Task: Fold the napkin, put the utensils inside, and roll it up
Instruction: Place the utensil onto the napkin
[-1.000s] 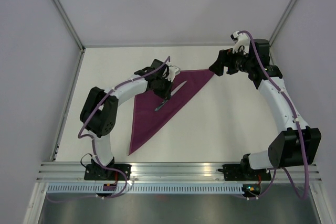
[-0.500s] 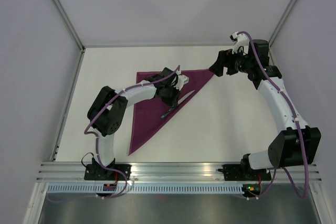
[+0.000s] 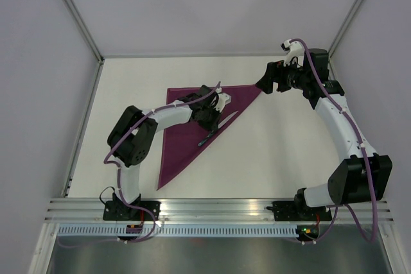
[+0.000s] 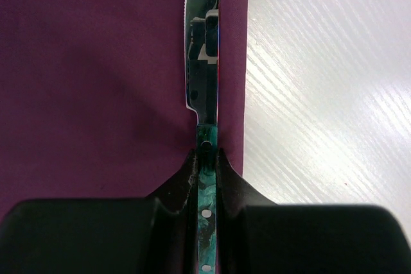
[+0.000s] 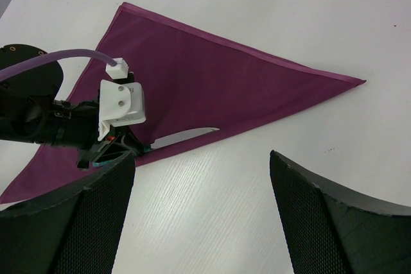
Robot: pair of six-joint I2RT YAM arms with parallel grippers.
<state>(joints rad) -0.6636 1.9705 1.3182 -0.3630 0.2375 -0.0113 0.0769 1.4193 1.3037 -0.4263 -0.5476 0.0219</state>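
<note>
Fingers (image 4: 172,190) of your left gripper (image 4: 205,158) clamped the knife (image 4: 202,62) handle, blade along the napkin's (image 4: 96,62) long edge; right gripper (image 5: 202,187) gaped empty.

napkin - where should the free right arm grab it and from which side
Take the napkin by its pointed right corner, coming down from above on the right. That tip lies flat and bare near the open right gripper, while the knife, pinched by the left gripper, occupies the long edge. Thin cloth: probably slide one of the fingers under it.
</note>
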